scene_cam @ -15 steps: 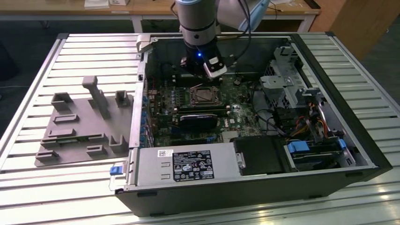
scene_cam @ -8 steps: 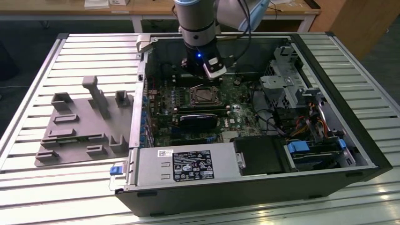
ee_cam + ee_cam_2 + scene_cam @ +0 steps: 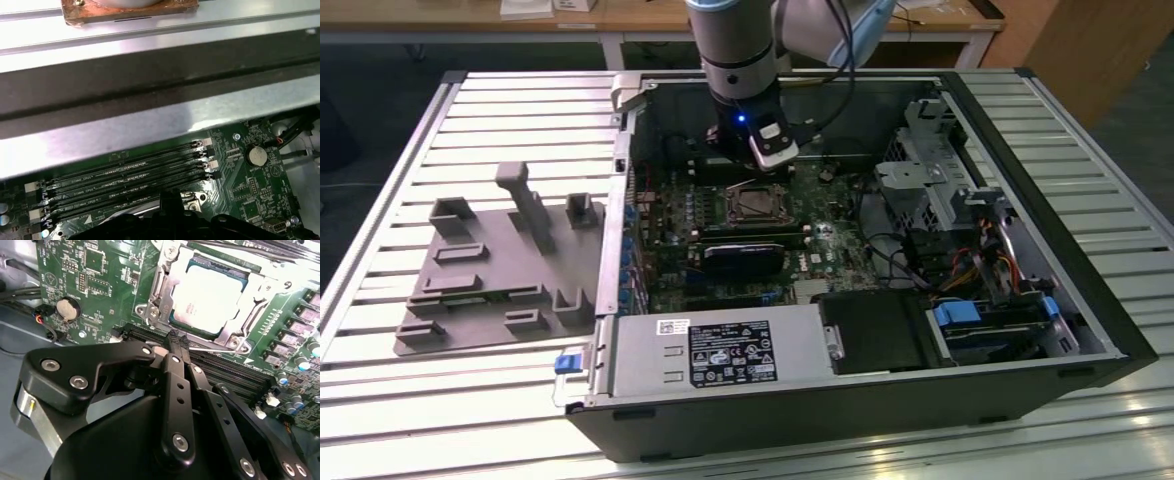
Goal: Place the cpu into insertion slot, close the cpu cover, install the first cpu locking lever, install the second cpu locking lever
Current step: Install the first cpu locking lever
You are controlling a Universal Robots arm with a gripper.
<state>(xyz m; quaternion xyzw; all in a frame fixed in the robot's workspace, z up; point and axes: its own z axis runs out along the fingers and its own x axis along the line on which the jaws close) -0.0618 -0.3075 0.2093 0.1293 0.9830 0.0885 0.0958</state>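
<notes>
The cpu [image 3: 207, 295]: seated flat in the insertion slot [image 3: 754, 205] on the green board, inside the open computer case [image 3: 1081, 300]. In the second wrist view, plainly a pale, dull silver-grey square, bright with glare, with a thin green edge around it. Framed there by the cpu cover [image 3: 161, 285], silvery, lying down over its margins with the metal top showing through the window. In the exterior view, no more than a small dark square with a silvery rim, directly under the arm [image 3: 736, 60]. Gripper [image 3: 177, 340] clenched, black fingertips pressed together just beside the slot's edge, at one end of a thin silvery lever [image 3: 215, 348] running along that edge; whether pinching it or merely touching it, impossible to tell. Offered by the first wrist view instead: rows of black memory slots [image 3: 130, 175] beside the socket, a bright metal case wall beyond them, and a round coin cell [image 3: 256, 156]. Same cell also in the second wrist view, well apart from the cpu. Added by the exterior view: a slatted table [image 3: 400, 420] under the case and a grey fixture tray [image 3: 467, 300] on the exterior view's left.
</notes>
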